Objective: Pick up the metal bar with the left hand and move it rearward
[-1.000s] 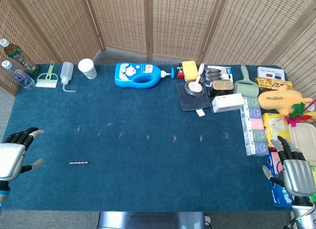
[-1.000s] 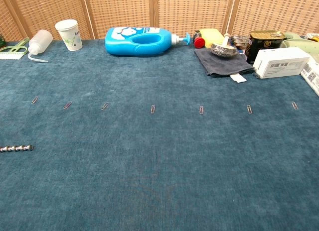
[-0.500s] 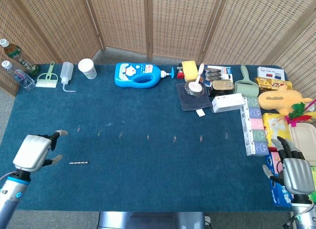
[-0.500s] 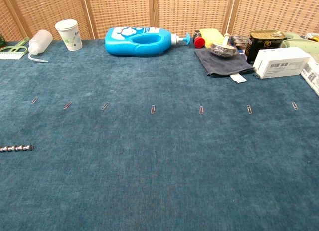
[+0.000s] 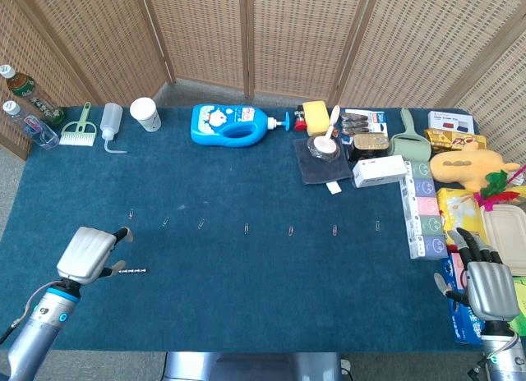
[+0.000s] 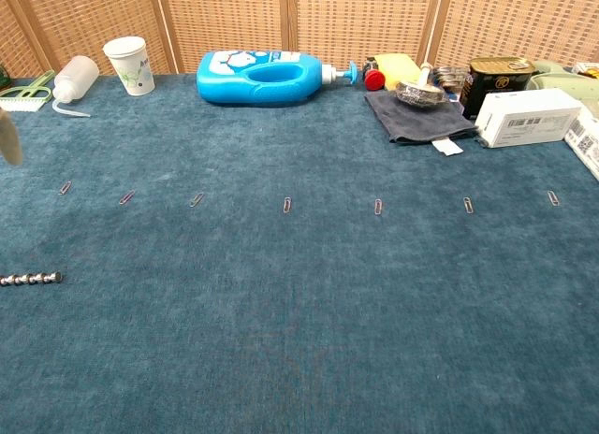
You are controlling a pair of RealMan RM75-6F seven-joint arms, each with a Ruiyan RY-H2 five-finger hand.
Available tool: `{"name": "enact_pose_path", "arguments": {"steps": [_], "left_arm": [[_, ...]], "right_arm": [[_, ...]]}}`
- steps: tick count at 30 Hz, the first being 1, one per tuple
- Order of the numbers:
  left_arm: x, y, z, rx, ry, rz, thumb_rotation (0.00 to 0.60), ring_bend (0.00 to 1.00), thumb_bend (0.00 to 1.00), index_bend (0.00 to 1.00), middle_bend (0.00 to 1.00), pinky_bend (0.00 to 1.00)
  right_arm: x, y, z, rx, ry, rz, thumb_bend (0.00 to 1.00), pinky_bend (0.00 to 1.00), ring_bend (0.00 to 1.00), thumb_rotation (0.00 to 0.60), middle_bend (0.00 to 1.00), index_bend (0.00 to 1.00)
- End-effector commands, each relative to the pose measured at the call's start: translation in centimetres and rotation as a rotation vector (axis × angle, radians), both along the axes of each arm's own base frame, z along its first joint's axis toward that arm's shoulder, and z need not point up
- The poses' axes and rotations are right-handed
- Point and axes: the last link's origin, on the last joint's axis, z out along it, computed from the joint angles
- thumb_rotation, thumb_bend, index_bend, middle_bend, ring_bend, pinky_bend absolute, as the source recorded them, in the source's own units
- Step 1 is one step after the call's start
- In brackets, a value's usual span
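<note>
Left hand [image 5: 86, 253]: open, empty, just left of the bar [image 5: 131, 271].
Approach: lower onto its near end (it's thin), then pinch.

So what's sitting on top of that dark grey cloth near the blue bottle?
On the grey cloth sits a round scrubber, probably steel wool, with a pale spoon-like handle sticking up from it. A small white tag pokes out at the cloth's front edge. What is under the scrubber is hidden.

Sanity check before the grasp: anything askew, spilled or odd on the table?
Nothing spilled or damaged. The blue detergent bottle lies on its side at the rear, seemingly placed so. The metal bar lies flat, just right of the left hand, untouched. The paper clips sit in a neat row.
</note>
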Motion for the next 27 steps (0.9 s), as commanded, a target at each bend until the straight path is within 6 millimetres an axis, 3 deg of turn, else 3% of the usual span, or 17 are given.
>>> {"name": "enact_pose_path", "arguments": {"steps": [1,17,27], "left_arm": [[-0.1,0.1,-0.7,-0.030,0.008,0.016,0.600,1.00,0.44,0.42,1.00,1.00],[-0.7,0.1,-3.0,-0.118,0.058,0.072,0.600,1.00,0.55,0.48,1.00,1.00],[-1.5,-0.1,-3.6,-0.131,0.082,0.107,0.600,1.00,0.54,0.44,1.00,1.00]], "right_arm": [[-0.1,0.0,0.0,0.000,0.001,-0.003,0.32,0.24,0.17,0.507,0.17,0.13],[-0.6,-0.1,-0.4,0.007,0.004,-0.022,0.32,0.25,0.18,0.509,0.18,0.15],[-0.9,0.1,-0.7,0.012,-0.003,-0.037,0.32,0.25,0.19,0.508,0.18,0.16]]}}
